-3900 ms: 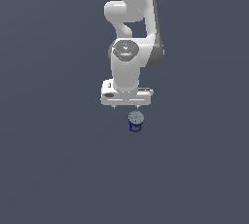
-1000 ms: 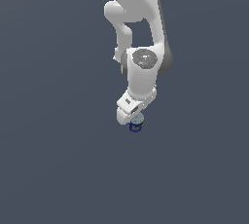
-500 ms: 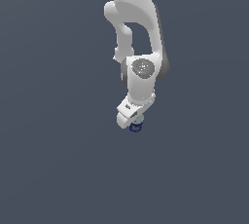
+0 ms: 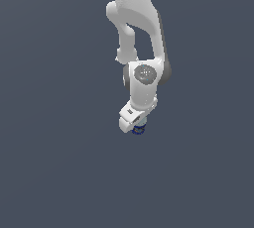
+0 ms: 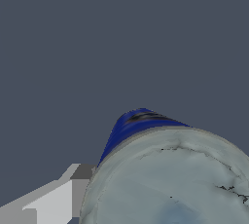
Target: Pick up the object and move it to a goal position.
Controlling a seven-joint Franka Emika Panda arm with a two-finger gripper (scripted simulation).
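Note:
In the exterior view my white gripper (image 4: 137,126) hangs tilted from the arm, low over the object (image 4: 139,131). The object's dark blue lower part and some of its pale top peek out under the hand. The lower right of the wrist view is filled at close range by the object (image 5: 170,184), with its pale grey-blue disc top and dark blue side. One grey-white finger (image 5: 53,201) stands right beside the object's edge. The other finger is hidden behind the object. The jaws look open around it, not pressed on it.
A plain dark grey-blue surface (image 4: 54,162) surrounds the arm in both views. Only the white arm (image 4: 136,19) rises above the gripper. No goal marker shows.
The gripper has turned about its axis and come down onto the object, which now shows less under the hand. The object itself stays where it was.

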